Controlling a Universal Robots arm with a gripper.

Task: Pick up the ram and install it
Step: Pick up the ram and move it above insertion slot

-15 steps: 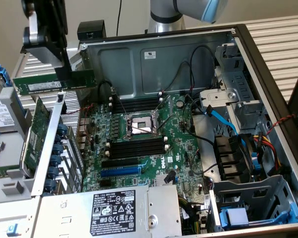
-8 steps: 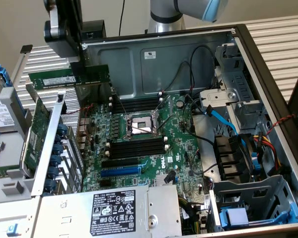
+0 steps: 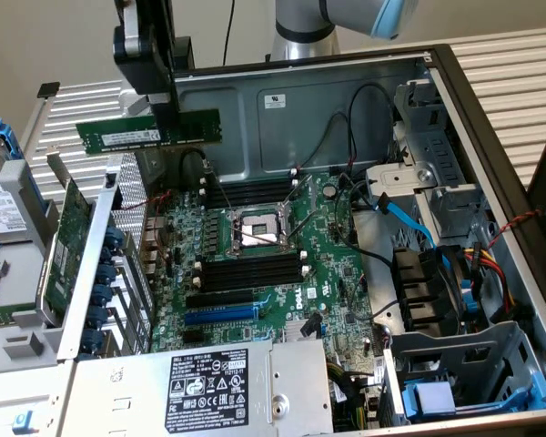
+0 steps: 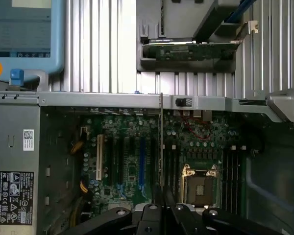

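The end effector (image 3: 166, 123) is pinched on the ram (image 3: 118, 137), its fingers pressed against the 2 flat faces near the middle of the upper edge. In the exterior view the stick hangs level and lengthwise in the air, above the rear wall of the open case (image 3: 346, 86) and toward that view's left, well clear of the motherboard (image 3: 332, 264). In the wrist view the ram (image 4: 160, 137) shows edge-on as a thin line running out from the end effector (image 4: 161, 198), over the board.

Nothing is seated yet. The 2 banks of black slots (image 3: 250, 193) lie on either side of the CPU socket (image 3: 255, 232), apart from the ram. The larger green card (image 3: 73, 232) stands outside the case at the exterior view's left, and the case rests on a ribbed tabletop (image 3: 505, 64).

The ram looks light, thin and stiff, so a small pinch should carry it, but I judge it fragile: the chips and the contact edge would not take scraping or twisting. The safe hold appears to be the one shown, on the flat faces by the top edge and close to centre, leaving the lower contact edge and both ends free. A grip far off centre would probably let it tilt.
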